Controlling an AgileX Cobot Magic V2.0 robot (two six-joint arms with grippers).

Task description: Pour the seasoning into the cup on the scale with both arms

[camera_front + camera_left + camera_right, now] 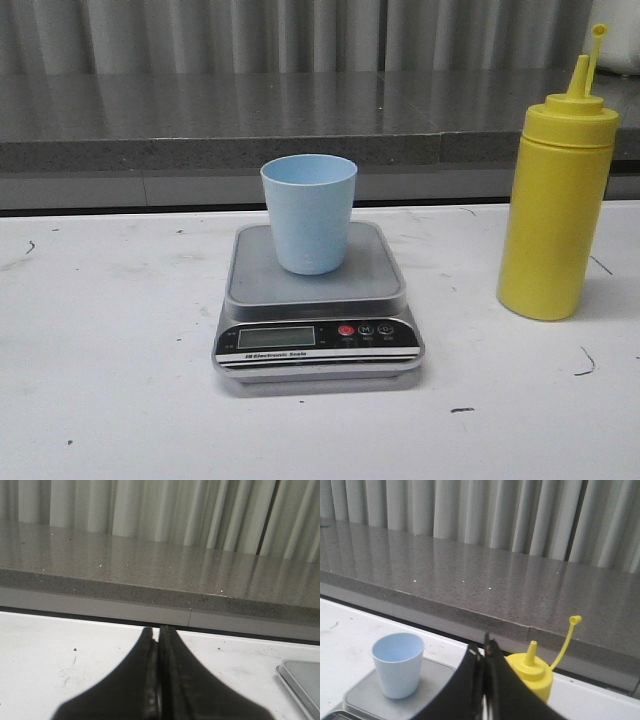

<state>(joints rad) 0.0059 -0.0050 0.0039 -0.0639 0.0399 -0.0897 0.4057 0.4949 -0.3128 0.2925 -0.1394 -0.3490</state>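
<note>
The pale blue cup [309, 212] stands upright and empty on the silver-grey scale [318, 300] at the table's middle. The yellow seasoning bottle [557, 205] stands upright on the table to the scale's right, its cap hanging open on its tether. Neither arm shows in the front view. My left gripper [158, 632] is shut and empty above bare table, with a corner of the scale [302, 682] off to one side. My right gripper [485, 647] is shut and empty, above and short of the bottle [532, 672] and the cup [398, 664].
A grey speckled ledge [300, 120] runs along the back of the white table [110, 330], with a corrugated wall behind. The scale's display is blank.
</note>
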